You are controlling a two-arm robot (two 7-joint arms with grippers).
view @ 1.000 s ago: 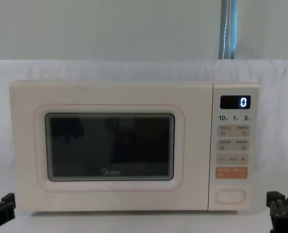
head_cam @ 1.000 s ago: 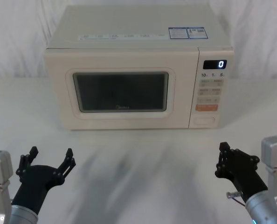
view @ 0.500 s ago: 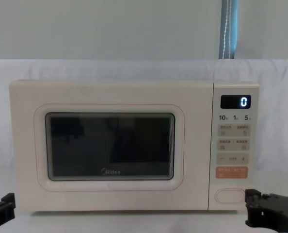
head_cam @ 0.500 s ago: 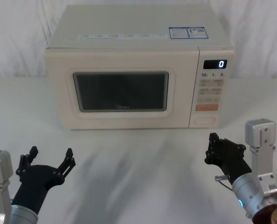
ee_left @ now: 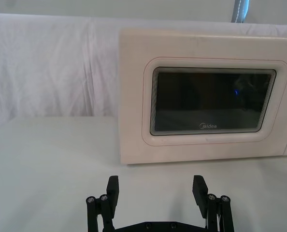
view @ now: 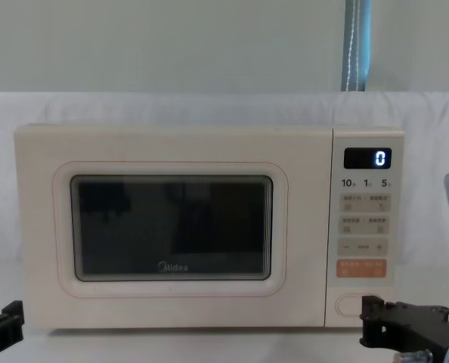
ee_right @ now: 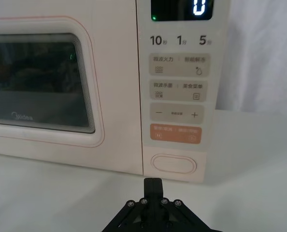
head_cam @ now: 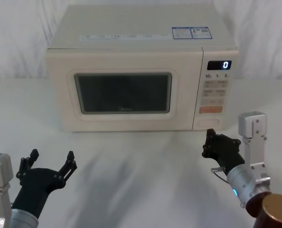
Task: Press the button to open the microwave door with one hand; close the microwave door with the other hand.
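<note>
the midea microwave sits across the upper middle of the head view on a white-draped table, and the microwave door is flush with the cabinet, fully closed. so nothing of the task is done yet as far as i can see: the press, the swing open and the push closed all remain.

my right gripper sits at the lower right of the head view, just in front of the bottom corner of the control panel. its fingers are pressed together into one narrow tip, which shows plainly at the bottom centre of the right wrist view. the button, the big blank oval key below the orange key, lies just beyond that tip and slightly off to its side, with a strip of table between them, so i am near but not touching. in the chest view the tip stands at the lower right, level with the button and overlapping its edge.

my left gripper waits at the lower left of the head view, well apart from the door, its fingers spread wide; the left wrist view shows the two pads with a broad gap.

i judge i am in the last stretch of the approach, needing a short forward push with a small sideways correction to land squarely on the oval.
</note>
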